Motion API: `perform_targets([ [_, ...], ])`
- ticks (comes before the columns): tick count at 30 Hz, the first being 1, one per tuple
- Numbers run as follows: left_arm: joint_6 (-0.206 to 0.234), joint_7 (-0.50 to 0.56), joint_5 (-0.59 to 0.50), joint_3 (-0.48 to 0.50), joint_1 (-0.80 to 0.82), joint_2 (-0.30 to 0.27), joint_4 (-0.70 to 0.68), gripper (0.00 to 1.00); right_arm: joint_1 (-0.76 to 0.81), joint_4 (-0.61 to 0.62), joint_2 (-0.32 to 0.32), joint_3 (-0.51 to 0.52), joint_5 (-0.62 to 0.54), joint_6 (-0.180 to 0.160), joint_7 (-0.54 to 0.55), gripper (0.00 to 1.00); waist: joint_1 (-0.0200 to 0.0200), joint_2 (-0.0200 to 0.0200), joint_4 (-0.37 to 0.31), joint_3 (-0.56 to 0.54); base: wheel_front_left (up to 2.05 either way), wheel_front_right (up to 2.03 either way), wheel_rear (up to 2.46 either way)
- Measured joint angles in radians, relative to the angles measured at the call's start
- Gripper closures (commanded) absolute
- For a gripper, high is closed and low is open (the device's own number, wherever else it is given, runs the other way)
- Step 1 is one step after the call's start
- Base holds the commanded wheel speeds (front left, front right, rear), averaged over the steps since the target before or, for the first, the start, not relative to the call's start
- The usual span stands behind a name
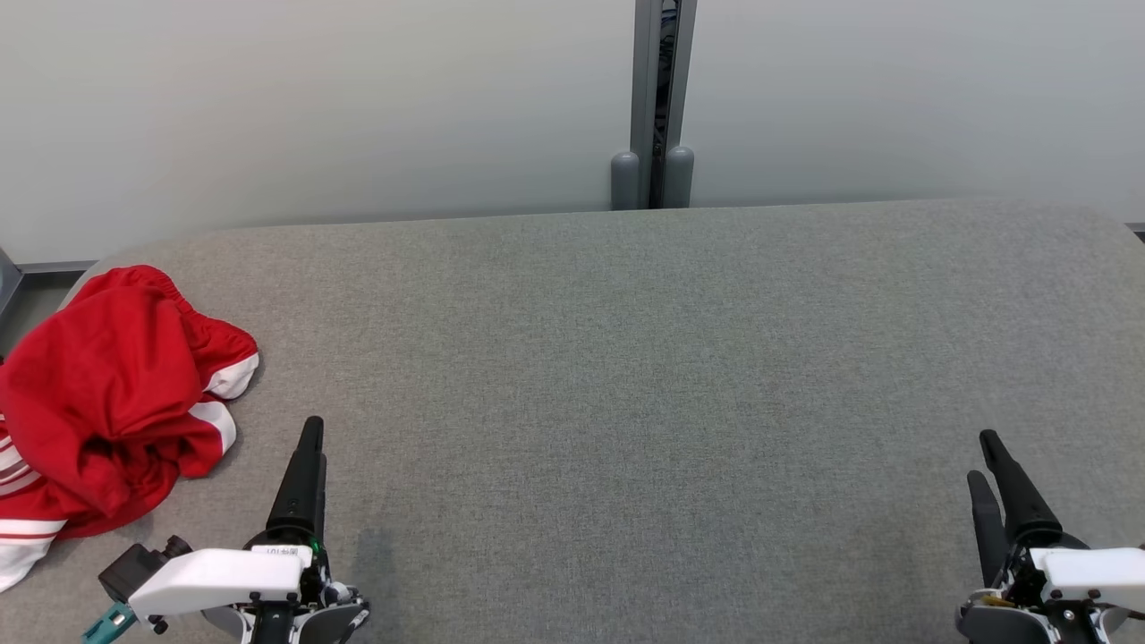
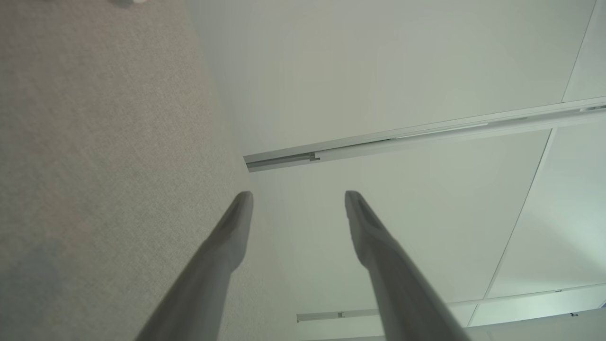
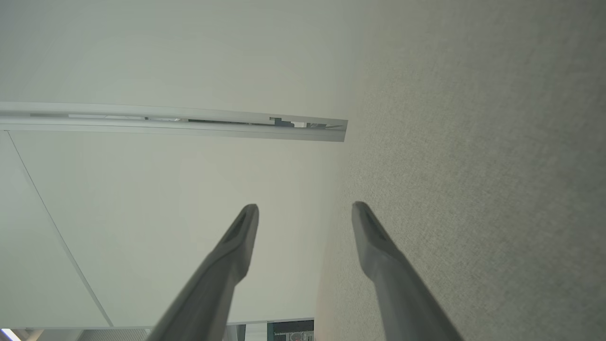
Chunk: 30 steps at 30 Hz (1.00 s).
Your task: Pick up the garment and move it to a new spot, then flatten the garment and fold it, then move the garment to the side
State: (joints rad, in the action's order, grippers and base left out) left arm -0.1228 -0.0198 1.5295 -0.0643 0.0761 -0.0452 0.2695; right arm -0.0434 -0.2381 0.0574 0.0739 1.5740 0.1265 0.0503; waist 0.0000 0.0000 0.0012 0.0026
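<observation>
Both my pincers sit at the bottom of the head view, closest to the camera. My left pincer (image 1: 310,427) is at the lower left and my right pincer (image 1: 981,456) is at the lower right. Each one is wide open and has nothing in it. In the wrist views the jaws stand far apart with bare space between them.

The red garment (image 1: 107,402) lies in a heap at the left edge of the head view, on the grey table (image 1: 626,358). It is just up and left of my left pincer and is not touching it. It has white stripes.

I think it is soft, floppy and light, so it will sag when I lift it. It will not break. A good place to grab looks like the stretchy band (image 1: 170,286) at the top of the heap, or the thick fold by the white cuff (image 1: 234,376). One thin layer could slip out.

Part of the garment is cut off by the left edge of the frame. It is so crumpled that I cannot tell if it is shorts or trousers, or where its corners are. My left pincer is seen side on there, so one jaw hides the other.
</observation>
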Motion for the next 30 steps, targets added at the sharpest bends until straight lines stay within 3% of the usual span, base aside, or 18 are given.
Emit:
perform_targets([
  [10, 0.000, -0.031, -0.175, 0.013, 0.012, 0.003, -0.040, 0.00, -0.017, 0.010, -0.002, 0.000, -0.195, 0.000, -0.040, 0.00, 0.0001, 0.0000, 0.000, 0.003, 0.00, 0.00, 0.00],
  [18, 0.000, -0.058, -0.334, -0.008, 0.012, 0.002, -0.078, 0.00, -0.036, 0.035, -0.003, -0.057, -0.415, 0.000, -0.073, 0.00, 0.0000, 0.0000, 0.000, 0.006, 0.00, 0.00, 0.00],
  [30, 0.011, -0.088, -0.589, -0.032, 0.013, 0.002, -0.107, 0.00, -0.056, 0.068, 0.014, -0.131, -0.629, 0.000, -0.113, 0.00, 0.0000, 0.0000, -0.001, 0.009, 0.00, 0.00, 0.00],
])
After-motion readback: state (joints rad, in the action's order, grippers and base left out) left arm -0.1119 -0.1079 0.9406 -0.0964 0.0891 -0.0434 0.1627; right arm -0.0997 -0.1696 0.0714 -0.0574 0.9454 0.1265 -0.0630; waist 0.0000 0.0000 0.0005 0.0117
